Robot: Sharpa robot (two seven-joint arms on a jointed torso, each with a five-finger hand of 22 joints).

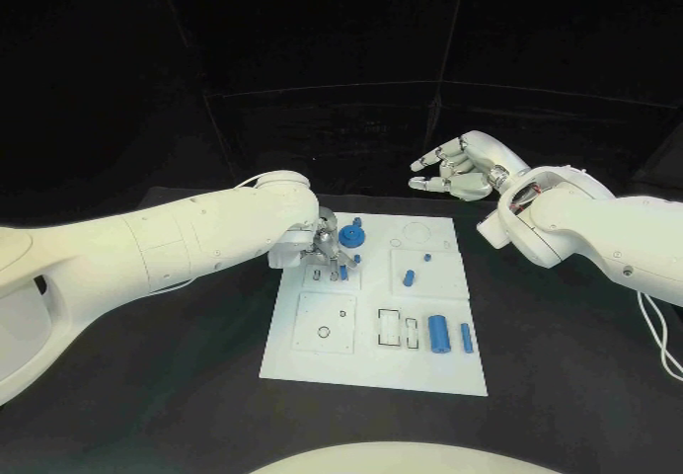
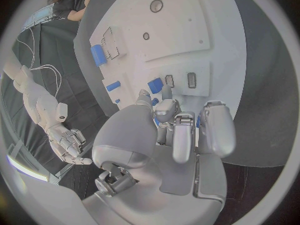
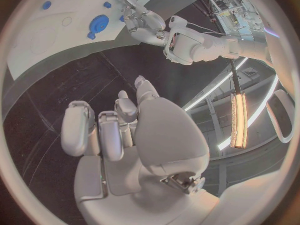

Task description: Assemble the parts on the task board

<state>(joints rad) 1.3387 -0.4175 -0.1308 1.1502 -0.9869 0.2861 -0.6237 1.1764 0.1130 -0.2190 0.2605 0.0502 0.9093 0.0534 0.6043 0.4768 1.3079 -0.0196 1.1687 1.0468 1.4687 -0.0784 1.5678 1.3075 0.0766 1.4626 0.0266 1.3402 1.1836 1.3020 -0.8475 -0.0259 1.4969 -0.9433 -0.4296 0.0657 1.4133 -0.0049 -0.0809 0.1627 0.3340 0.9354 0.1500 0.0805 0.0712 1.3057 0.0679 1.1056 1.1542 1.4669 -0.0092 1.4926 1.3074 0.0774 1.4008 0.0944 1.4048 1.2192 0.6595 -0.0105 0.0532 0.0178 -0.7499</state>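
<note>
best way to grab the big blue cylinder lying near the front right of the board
Probably across its middle, coming straight down from above. The big blue cylinder lies flat on the task board, so its long curved sides are exposed. A slimmer blue rod lies close on one side and an outlined slot on the other, so keep fingers narrow.

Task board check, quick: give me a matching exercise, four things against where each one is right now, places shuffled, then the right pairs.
Things:
1. left robot hand
2. right robot hand
3. blue gear-shaped part
4. large blue cylinder

Places:
A. lying on the task board in its near right section
B. raised above the black table, beyond the board's far edge
C. down on the board's far left section
D. on the board's far section, right beside the lowered robot hand

Pairs: 1-C, 2-B, 3-D, 4-A
</note>
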